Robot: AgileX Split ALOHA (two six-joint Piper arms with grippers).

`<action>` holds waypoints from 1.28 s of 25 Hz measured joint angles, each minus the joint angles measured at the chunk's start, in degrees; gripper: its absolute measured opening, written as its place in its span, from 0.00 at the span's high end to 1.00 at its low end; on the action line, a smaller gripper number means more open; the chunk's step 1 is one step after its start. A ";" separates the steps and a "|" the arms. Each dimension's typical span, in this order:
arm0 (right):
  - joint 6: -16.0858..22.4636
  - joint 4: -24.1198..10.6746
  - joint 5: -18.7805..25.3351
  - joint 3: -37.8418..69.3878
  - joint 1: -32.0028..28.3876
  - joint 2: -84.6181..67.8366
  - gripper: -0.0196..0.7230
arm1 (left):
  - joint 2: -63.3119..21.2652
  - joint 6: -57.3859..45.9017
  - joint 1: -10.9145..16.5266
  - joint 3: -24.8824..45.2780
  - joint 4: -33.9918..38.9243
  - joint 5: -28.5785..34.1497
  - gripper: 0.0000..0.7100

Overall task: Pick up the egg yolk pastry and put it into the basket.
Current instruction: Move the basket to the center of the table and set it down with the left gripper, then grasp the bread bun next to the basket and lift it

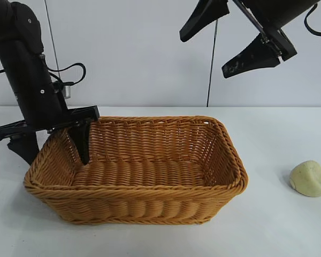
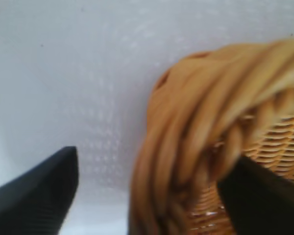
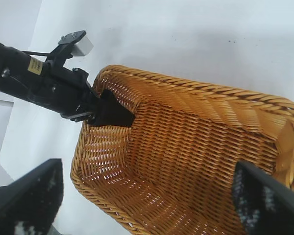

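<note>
The egg yolk pastry [image 1: 309,178], a small pale yellow dome, lies on the white table right of the basket, apart from it. The wicker basket [image 1: 136,188] stands mid-table and holds nothing. My left gripper [image 1: 56,158] is open and straddles the basket's left rim [image 2: 201,112], one finger inside [image 3: 110,112] and one outside, with a gap between the fingers and the rim. My right gripper [image 1: 203,56] is open and empty, high above the basket's right half, far up and left of the pastry. The right wrist view looks down into the basket [image 3: 186,88]; the pastry does not show there.
The white table [image 1: 278,235] runs all round the basket. A white wall stands behind, with thin cables hanging down it [image 1: 211,64].
</note>
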 joint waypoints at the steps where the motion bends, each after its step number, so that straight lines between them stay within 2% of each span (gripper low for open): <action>1: 0.00 0.00 0.00 0.00 0.00 0.00 0.11 | -1.01 0.00 0.00 -0.05 0.00 0.17 0.06; 5: 0.00 0.00 0.00 0.00 0.00 0.00 0.11 | -5.93 1.65 0.00 -2.16 0.88 2.67 0.04; 8: 0.00 0.00 0.07 0.00 0.00 0.00 0.11 | -9.19 1.82 0.00 -5.21 4.80 4.36 0.04; 13: 0.00 0.00 0.07 0.00 0.00 0.00 0.11 | -10.43 0.19 0.04 -9.98 11.81 6.31 0.04; 15: 0.00 0.00 0.09 0.00 0.00 0.00 0.11 | -10.43 0.05 0.78 -10.58 12.49 6.50 0.04; 18: 0.00 0.00 0.14 0.00 0.00 0.00 0.11 | -10.43 0.16 3.32 -10.68 12.81 6.83 0.04; 24: 0.00 0.00 0.14 0.00 0.00 0.00 0.11 | -10.43 1.09 10.96 -10.68 18.51 9.27 0.04; 26: 0.00 0.00 0.14 0.00 0.00 0.00 0.11 | -10.43 1.32 12.72 -10.68 18.91 9.45 0.04; 29: 0.00 0.00 0.14 0.00 0.00 0.00 0.11 | -10.43 2.57 13.98 -10.68 19.15 9.46 0.04; 32: 0.00 0.00 0.14 0.00 0.00 0.00 0.11 | -10.89 2.95 14.04 -9.90 19.14 9.52 0.04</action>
